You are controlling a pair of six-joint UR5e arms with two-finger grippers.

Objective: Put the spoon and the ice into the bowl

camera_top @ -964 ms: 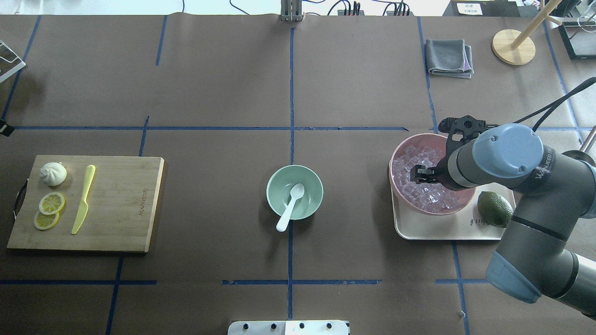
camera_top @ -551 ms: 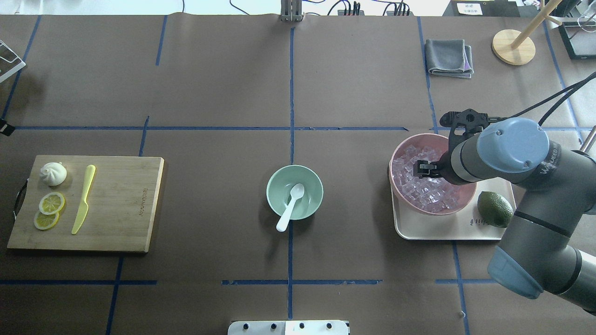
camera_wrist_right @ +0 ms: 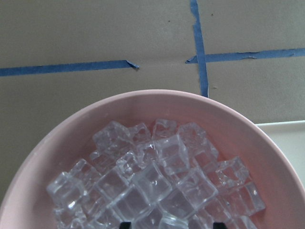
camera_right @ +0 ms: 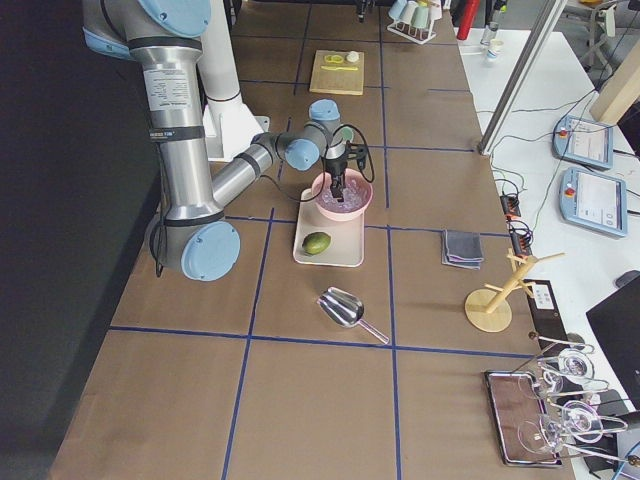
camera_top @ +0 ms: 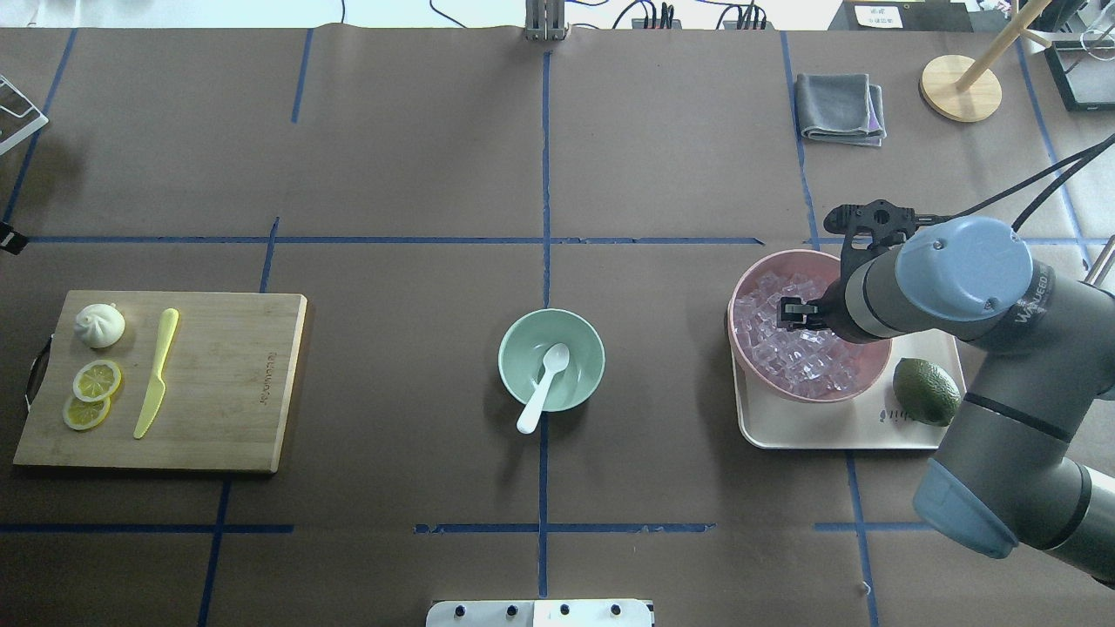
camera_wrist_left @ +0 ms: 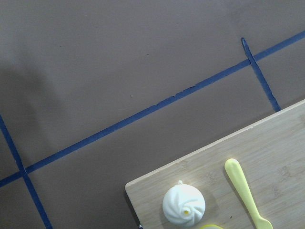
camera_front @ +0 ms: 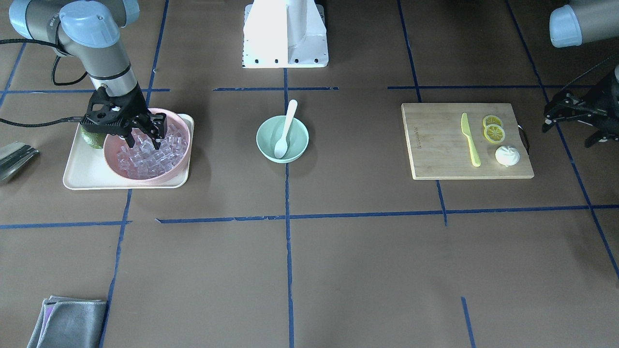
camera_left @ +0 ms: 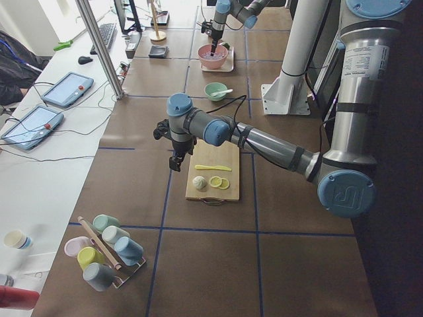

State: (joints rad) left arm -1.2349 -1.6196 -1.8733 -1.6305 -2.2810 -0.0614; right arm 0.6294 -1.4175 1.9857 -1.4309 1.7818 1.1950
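Spoon (camera_top: 544,374): lying in the green bowl (camera_top: 523,335), scoop end down inside, handle end poking out over the rim. Done, by the look of it.

Ice (camera_wrist_right: 157,183): piled up in the pink bowl (camera_wrist_right: 86,129) on the pale tray (camera_top: 827,431), well apart from the green bowl. None to be seen in the green bowl yet.

Right claw (camera_front: 144,144): pointing down over the ice pile, tips apart. Among the top cubes or just above them, hard to tell which. Not clearly clamped on any cube.

Left claw (camera_left: 174,162): far off, up beside the wooden board (camera_top: 226,383). Tips wide apart.

Step now: picking out one cube, most likely.

How the ice will feel: probably light, hard, smooth and slippery. Likely to pop out if pinched on its corners.

Where to hold: on two flat sides facing each other. Best a loose cube on top, with room for both tips.

Squeeze: firm but gentle.

What could go wrong: shoving other cubes about, grabbing two at once, or dropping the cube on the table (camera_top: 392,174) on the way.

Next: up, across to the green bowl, then letting go low beside the spoon.
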